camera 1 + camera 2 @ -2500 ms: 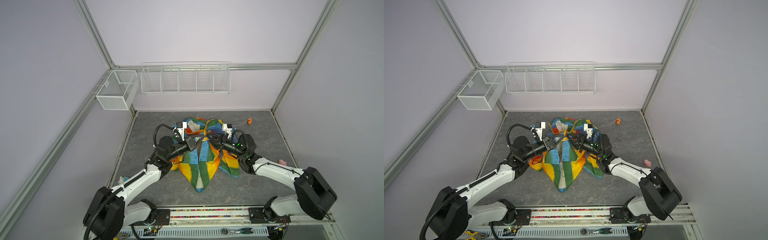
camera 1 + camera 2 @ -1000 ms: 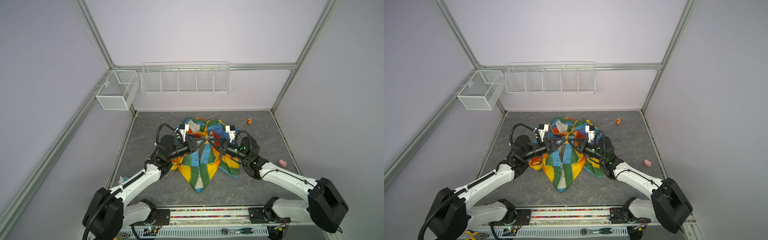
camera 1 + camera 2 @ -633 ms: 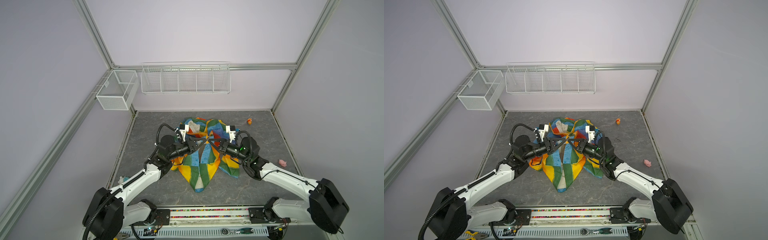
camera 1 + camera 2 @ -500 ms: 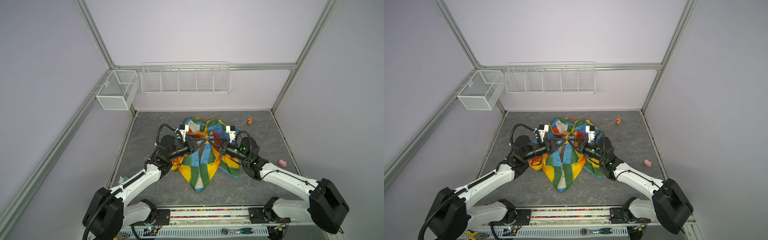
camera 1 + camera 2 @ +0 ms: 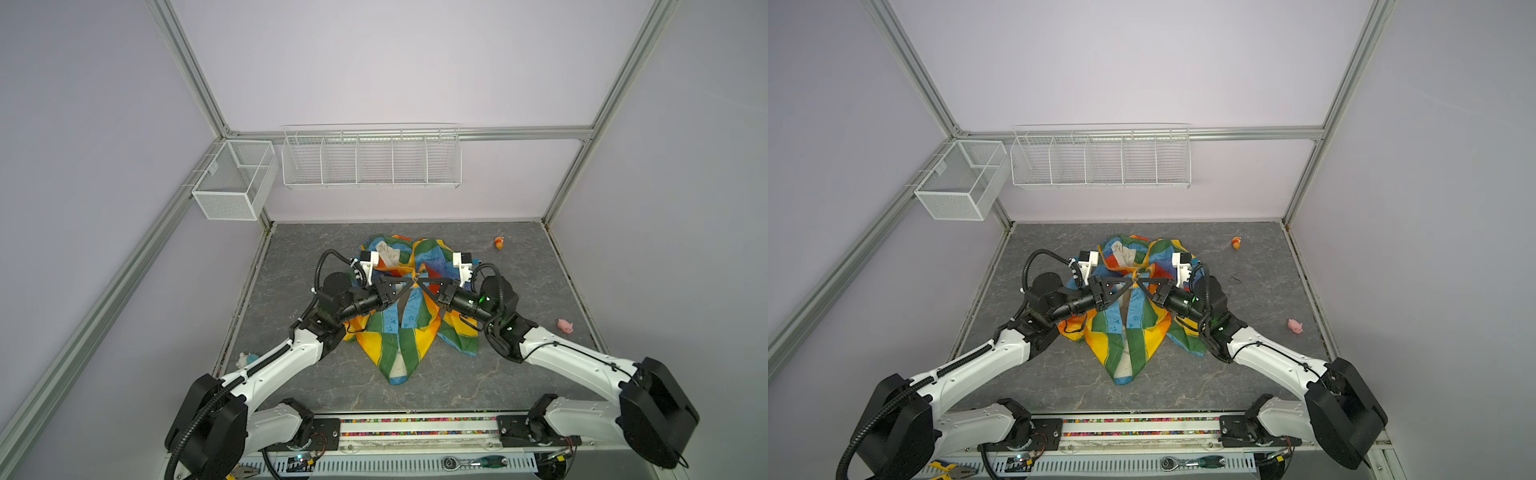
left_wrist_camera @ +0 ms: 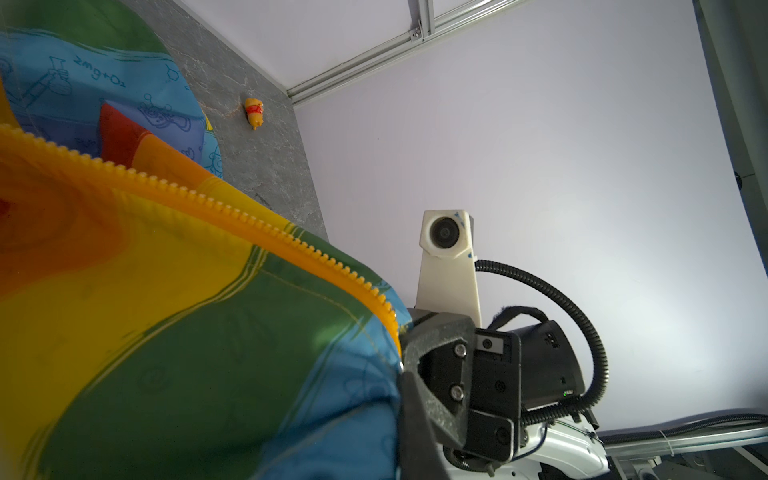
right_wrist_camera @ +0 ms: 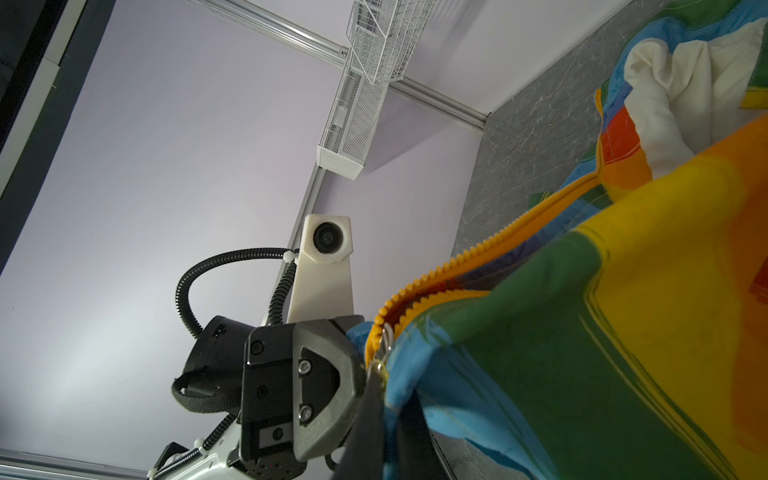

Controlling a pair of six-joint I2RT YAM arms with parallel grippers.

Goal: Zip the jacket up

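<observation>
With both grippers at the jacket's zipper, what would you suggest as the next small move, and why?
Probably ease the slider a little along the open teeth, keeping the fabric taut: the left gripper and right gripper are both shut on the jacket at its zipper, and beyond the slider the two rows lie apart.

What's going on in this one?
Two robot arms are working on a rainbow-striped jacket on the grey table. The left end effector and right end effector meet tip to tip above its middle. Each is shut on the jacket beside the orange-yellow zipper and holds it up in a peak. The zipper teeth in view are exposed, so that stretch is not zipped.
</observation>
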